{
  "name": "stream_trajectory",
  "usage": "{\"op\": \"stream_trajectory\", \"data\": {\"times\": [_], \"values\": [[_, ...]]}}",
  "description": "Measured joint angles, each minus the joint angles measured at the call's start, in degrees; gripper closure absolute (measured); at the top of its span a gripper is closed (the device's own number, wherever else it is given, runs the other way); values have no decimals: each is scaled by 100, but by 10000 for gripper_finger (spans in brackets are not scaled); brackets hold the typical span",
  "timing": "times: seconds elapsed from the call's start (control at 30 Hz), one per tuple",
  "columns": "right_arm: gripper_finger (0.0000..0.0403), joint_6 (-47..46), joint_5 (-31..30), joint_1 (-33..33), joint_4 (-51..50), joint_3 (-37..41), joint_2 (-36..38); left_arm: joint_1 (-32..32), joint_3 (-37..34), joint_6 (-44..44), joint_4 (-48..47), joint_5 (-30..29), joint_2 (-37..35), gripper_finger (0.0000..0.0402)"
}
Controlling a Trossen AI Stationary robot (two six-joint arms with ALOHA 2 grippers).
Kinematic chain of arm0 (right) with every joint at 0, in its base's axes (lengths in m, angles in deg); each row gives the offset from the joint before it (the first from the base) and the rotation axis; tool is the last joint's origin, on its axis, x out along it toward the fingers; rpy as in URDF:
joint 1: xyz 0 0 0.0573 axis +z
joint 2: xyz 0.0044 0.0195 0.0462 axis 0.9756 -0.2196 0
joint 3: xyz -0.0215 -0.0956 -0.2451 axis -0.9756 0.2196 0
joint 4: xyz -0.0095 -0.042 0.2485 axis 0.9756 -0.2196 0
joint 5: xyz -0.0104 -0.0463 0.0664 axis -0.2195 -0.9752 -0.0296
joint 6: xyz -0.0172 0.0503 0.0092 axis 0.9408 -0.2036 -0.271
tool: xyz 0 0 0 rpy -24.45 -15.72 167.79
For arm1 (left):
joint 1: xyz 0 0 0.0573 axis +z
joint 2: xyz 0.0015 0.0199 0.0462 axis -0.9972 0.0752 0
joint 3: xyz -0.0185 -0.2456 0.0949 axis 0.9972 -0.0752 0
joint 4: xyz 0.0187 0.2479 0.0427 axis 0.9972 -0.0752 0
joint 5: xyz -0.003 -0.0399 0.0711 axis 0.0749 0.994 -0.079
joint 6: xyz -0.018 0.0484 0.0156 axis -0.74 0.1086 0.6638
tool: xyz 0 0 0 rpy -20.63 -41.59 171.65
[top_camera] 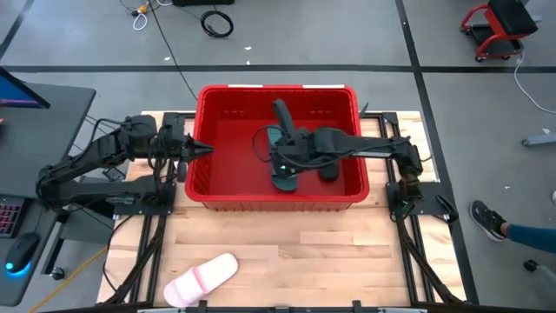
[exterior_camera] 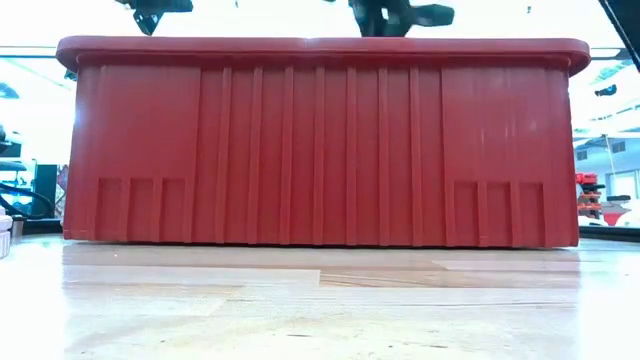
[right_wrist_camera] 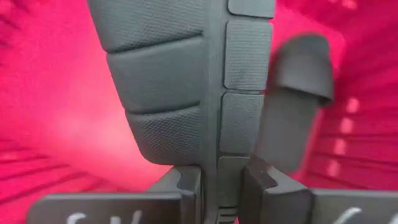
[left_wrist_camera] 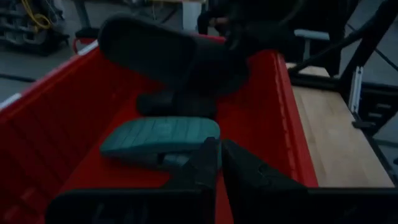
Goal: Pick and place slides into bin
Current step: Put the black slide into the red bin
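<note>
While the right gripper hangs over the middle of the bin, its jaws are clamped on the edge of a black slide, which stands nearly upright above the bin floor; this is the placing step, with the slide carried in but not yet let go. A teal slide lies on the red floor just under it, and a 2nd black slide rests at about 3 o'clock from the teal one, close by. The next move, as I judge it, calls for lowering or tilting the held slide clear of those 2 and parting the jaws; dropped from upright it may tip onto them, which hardly matters inside the bin. The left gripper sits at the bin's 9 o'clock rim, jaws closed on nothing, and waits. On the desk, at 7 o'clock from the bin and well apart, lies a pale pink slide, not yet collected; nothing stands between it and the bin except the wall itself, which any carry must clear.
</note>
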Motion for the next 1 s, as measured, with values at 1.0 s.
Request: {"op": "stream_trajectory", "data": {"times": [1.0], "values": [[343, -339, 1025, -1148, 69, 4447, 1613, 0, 0, -15, -4, 3, 2, 387]]}}
